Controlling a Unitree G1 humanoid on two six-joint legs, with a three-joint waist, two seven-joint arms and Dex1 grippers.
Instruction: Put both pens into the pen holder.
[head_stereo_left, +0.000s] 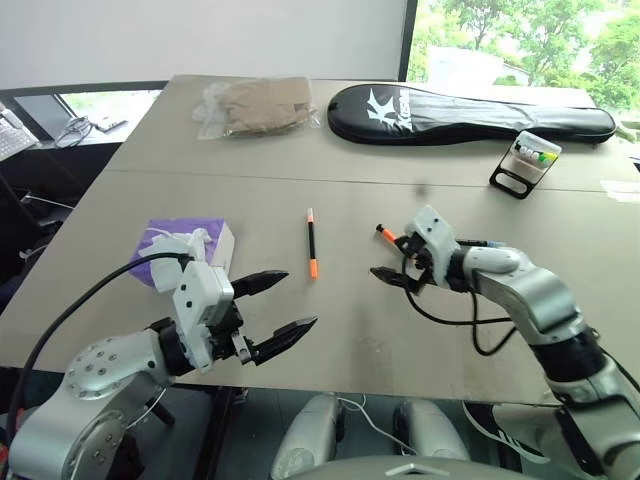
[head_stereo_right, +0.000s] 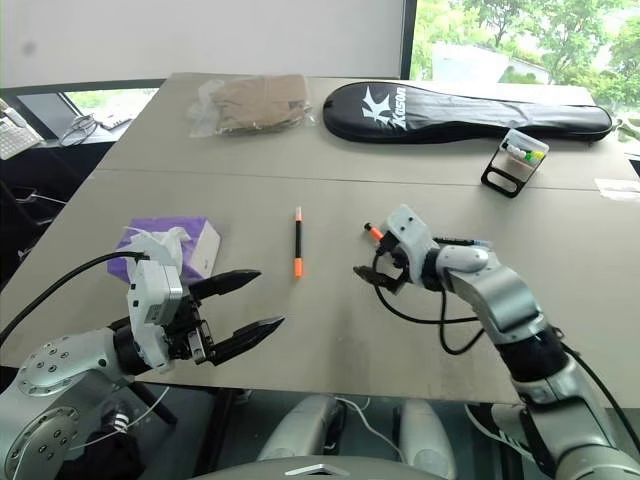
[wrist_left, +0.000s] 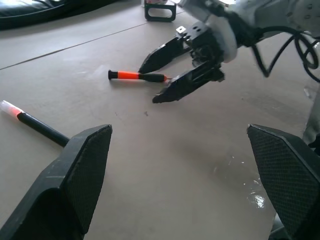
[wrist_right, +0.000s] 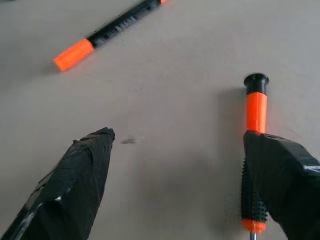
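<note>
— Black-barrelled pens: how many do we count from the head camera?
— Three on the table (head_stereo_left: 200, 150): the long pen (head_stereo_left: 311, 243) at centre, the short pen (head_stereo_left: 386, 234) at its three o'clock, beside our right gripper (head_stereo_left: 388, 277), and another behind that gripper's wrist. One pen holder (head_stereo_left: 526, 163) at two o'clock.
— Wrist cameras?
— Left gripper (wrist_left: 180, 175) gapes wide, empty. Right fingers (wrist_right: 75, 185) spread, one over the short pen, gripping nothing.

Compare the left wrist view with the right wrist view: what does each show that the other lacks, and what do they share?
Left wrist alone: the right gripper from outside, jaws apart around the short orange-banded pen, and the pen holder base at the table's far edge. Right wrist alone: the orange cap of the long pen. Shared: both pens lying on the grey table.
</note>
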